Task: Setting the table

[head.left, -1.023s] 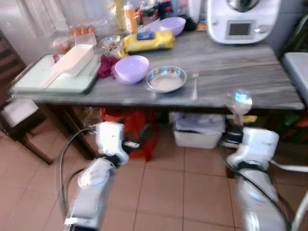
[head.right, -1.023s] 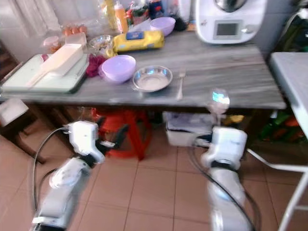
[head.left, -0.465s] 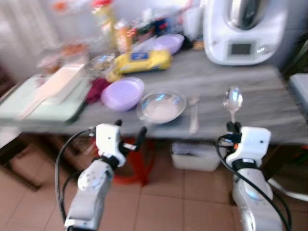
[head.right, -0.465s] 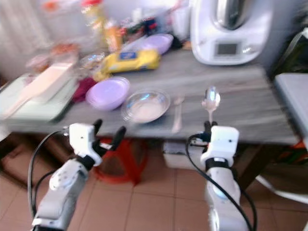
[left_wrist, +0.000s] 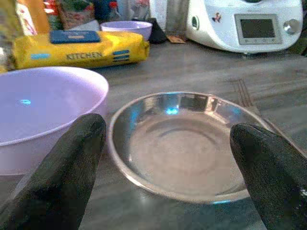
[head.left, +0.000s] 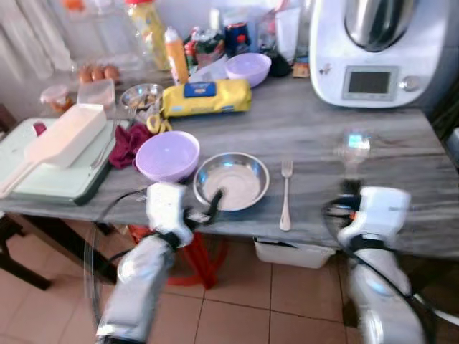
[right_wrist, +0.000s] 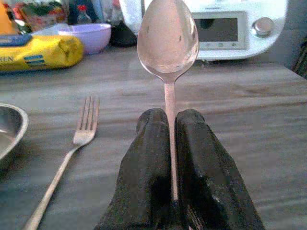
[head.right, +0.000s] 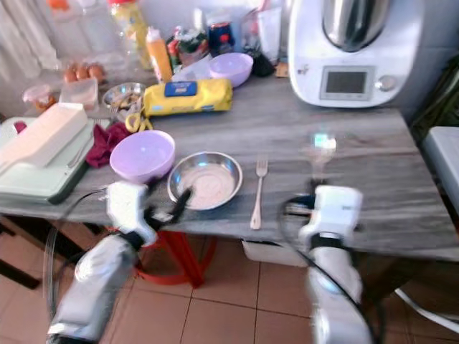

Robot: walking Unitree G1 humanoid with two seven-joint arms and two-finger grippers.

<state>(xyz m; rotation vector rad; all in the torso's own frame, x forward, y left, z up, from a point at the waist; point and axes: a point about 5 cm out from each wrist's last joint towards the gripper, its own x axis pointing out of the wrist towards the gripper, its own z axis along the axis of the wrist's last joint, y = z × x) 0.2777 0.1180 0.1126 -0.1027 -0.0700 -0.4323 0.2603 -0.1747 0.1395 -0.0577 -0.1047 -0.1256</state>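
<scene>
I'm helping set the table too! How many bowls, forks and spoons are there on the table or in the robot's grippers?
Purple bowls: 2, the near purple bowl and the far purple bowl
Steel bowls: 2
Fork: 1
Spoon: 1, pinched upright in the right gripper
Total: 6

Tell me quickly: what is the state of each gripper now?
Left gripper: open, holding nothing, by the round steel bowl.
Right gripper: shut on the silver metal spoon.
</scene>
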